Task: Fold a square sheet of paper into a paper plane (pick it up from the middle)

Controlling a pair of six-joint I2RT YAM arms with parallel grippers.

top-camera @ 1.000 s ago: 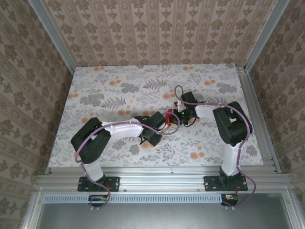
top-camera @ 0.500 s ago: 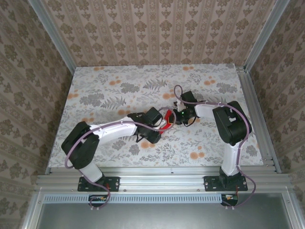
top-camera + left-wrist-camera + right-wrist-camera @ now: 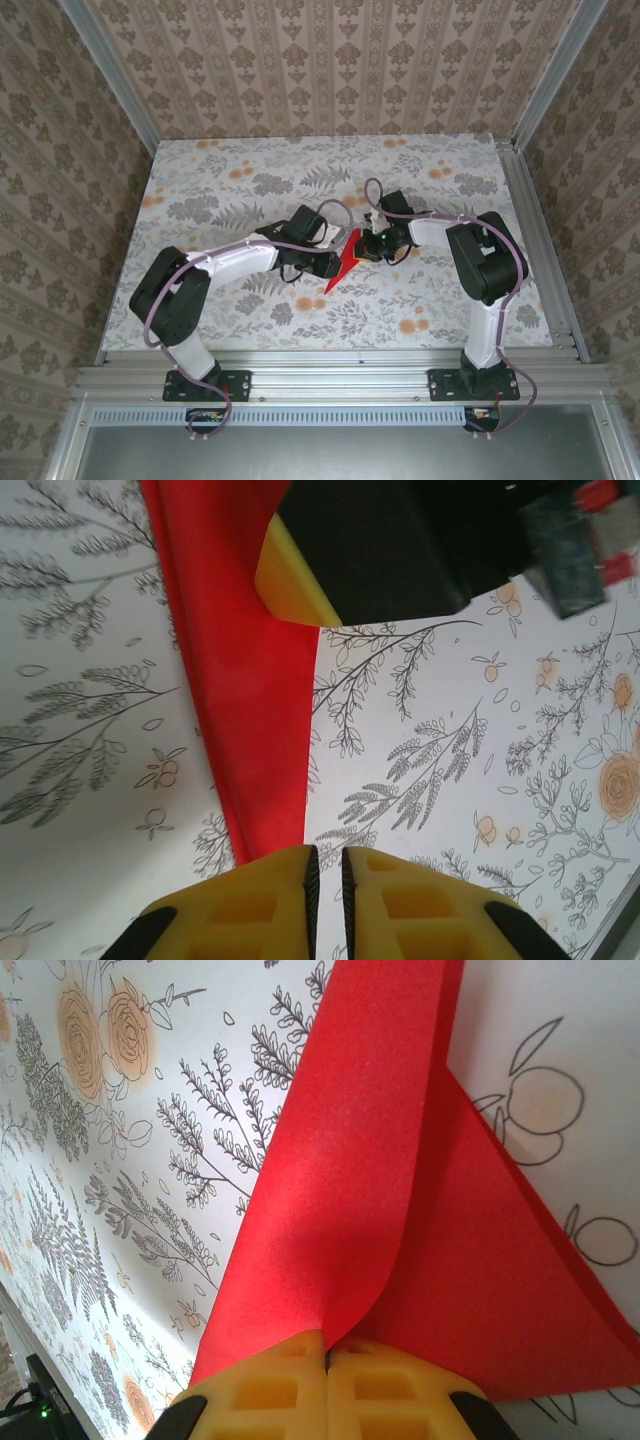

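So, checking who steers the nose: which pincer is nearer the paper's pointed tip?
Left. The left pincer sits right at the paper's tapering tip end; the right pincer is shut on its wider end, farther from the tip.

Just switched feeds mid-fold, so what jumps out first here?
The bright red paper, folded to a narrow point, is at mid-table between the two arms. The right pincer is shut on it, and its yellow fingertip shows near the top of the left wrist view.

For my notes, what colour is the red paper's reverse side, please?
Red, on the thin red folded paper; left wrist view.
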